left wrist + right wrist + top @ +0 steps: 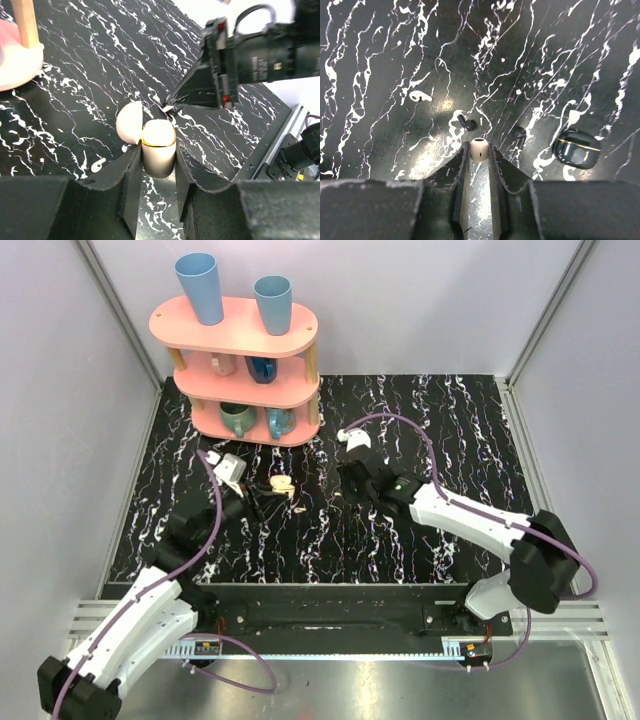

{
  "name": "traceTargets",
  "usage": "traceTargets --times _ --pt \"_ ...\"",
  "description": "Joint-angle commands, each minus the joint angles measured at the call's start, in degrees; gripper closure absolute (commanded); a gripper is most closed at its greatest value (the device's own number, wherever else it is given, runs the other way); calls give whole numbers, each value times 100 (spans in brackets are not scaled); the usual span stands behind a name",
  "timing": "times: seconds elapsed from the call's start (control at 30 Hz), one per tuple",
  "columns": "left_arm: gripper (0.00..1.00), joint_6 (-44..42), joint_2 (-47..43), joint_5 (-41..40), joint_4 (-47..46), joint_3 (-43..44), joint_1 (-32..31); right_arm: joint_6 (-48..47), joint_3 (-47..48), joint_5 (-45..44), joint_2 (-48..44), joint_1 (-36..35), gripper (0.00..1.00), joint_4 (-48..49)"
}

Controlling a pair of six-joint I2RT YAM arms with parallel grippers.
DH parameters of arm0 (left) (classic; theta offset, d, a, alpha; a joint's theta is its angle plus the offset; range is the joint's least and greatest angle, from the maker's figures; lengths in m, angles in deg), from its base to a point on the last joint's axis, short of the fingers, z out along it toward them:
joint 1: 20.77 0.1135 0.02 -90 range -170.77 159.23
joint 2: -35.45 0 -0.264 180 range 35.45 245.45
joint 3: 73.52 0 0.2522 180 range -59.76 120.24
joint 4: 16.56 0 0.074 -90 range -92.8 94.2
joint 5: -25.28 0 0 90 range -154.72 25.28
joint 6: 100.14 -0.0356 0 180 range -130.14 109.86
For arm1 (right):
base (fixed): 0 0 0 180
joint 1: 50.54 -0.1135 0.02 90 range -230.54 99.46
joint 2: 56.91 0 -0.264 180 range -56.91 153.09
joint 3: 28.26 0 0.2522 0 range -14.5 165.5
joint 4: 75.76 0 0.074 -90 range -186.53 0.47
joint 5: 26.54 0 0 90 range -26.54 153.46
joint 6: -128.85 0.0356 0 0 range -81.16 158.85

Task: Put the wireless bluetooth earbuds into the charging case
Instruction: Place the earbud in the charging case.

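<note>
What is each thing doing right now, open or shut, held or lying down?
Charging case: open, lid up, held.
Left tool: shut on the charging case.
First earbud: held, not in the case.
Right tool: shut on the first earbud.
Second earbud: lying loose on the table.
Blue cups: standing upright on the shelf.

Inspected: a black table [400, 530] with white veining. A pink three-tier shelf [245, 380] is stood at its far edge. One cream earbud [420, 95] is laid loose on the surface, nearer than the shelf and well apart from it.
</note>
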Motion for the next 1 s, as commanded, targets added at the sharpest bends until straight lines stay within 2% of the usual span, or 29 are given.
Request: traceTargets --times 0.0,0.1,0.27,0.47,0.67,0.87,0.97 --pt "100 112 671 569 -106 480 27 -763 182 -709 -478 -215 81 -2" --pt "100 209 1050 1026 -255 551 27 -1132 305 -965 -602 -391 81 -20" --pt "100 288 1209 1124 -475 507 27 -1580 516 -1414 -699 -646 81 -116" --pt "100 95 1376 1809 -712 498 27 -1976 718 -1441 -839 -866 81 -125" --pt "100 34 1640 2441 -1564 217 27 -2389 859 -1081 -989 -1182 81 -63" --pt "100 -589 1903 2504 -1635 348 27 -2574 1043 -1317 -1077 -1455 81 -309" --pt "100 -643 2018 2556 -2459 42 27 -2679 1061 -1397 -1129 -1516 81 -423"
